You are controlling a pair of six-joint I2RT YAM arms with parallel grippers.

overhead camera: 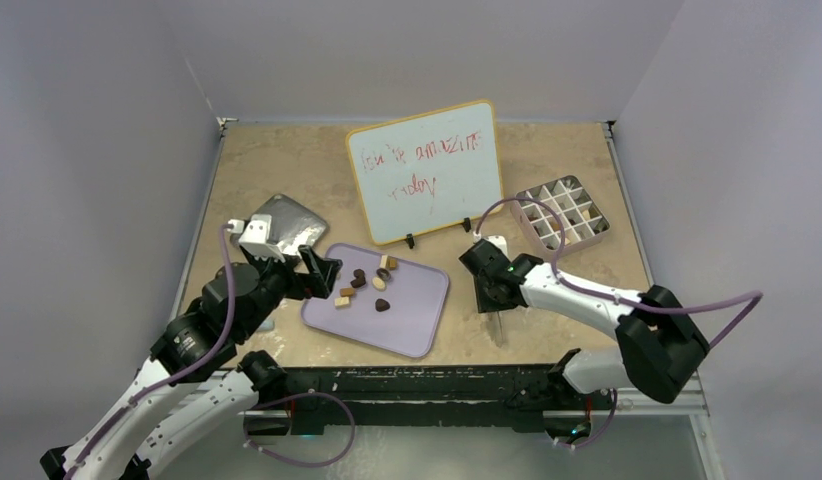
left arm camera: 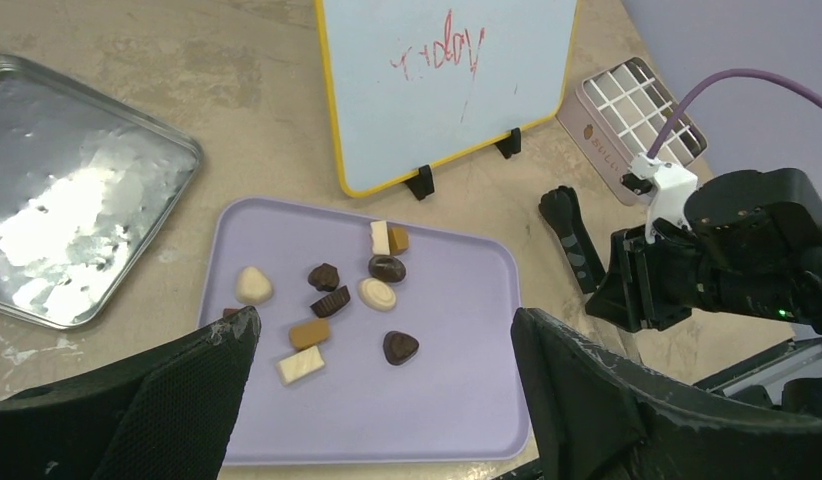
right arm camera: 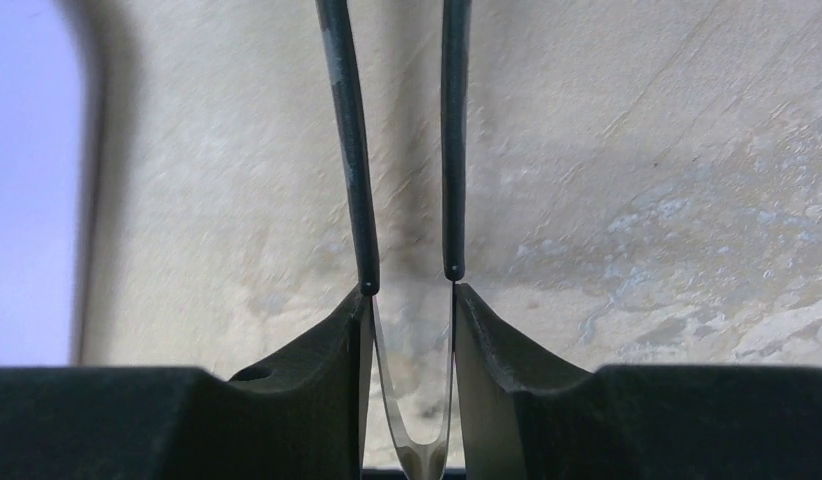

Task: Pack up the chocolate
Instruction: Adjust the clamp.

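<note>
Seen from the top camera, the whiteboard (overhead camera: 427, 170) has a yellow frame and stands at the centre top on small black feet. Its red handwriting seems to say "You're amazing today", but the first word is not clear. Below it lies the lavender tray (overhead camera: 417, 312), smooth and with rounded corners. The chocolate (overhead camera: 358, 282) sits on its left half as small dark, tan and cream pieces. A few more pieces are in cells of the pale gridded box (overhead camera: 564, 213) at the upper right. A shiny metal tray (overhead camera: 287, 225) lies at the left on the sandy, stone-like table (overhead camera: 277, 160). The left gripper (overhead camera: 327, 272) hangs at the tray's left edge, jaws wide and empty. The right gripper (overhead camera: 492, 295) is to the right of the tray.

In the left wrist view, "today" reads clearly in red on the whiteboard (left arm camera: 447, 90). The gridded box (left arm camera: 637, 110), upper right, has small print on its side that is too small to read. On the lavender tray (left arm camera: 457, 350) the chocolate (left arm camera: 377, 293) shows hearts, ridged ovals and squares. The metal tray (left arm camera: 67, 220) looks dented. The left gripper (left arm camera: 385, 320) has its black fingers (left arm camera: 187, 400) far apart.

In the right wrist view, the right gripper (right arm camera: 409, 295) presses its jaws on the tweezers (right arm camera: 352, 150). They have a bare metal bend at the bottom and two thin black arms that stand apart with nothing between them. A lavender strip (right arm camera: 27, 200) shows at the left edge.
</note>
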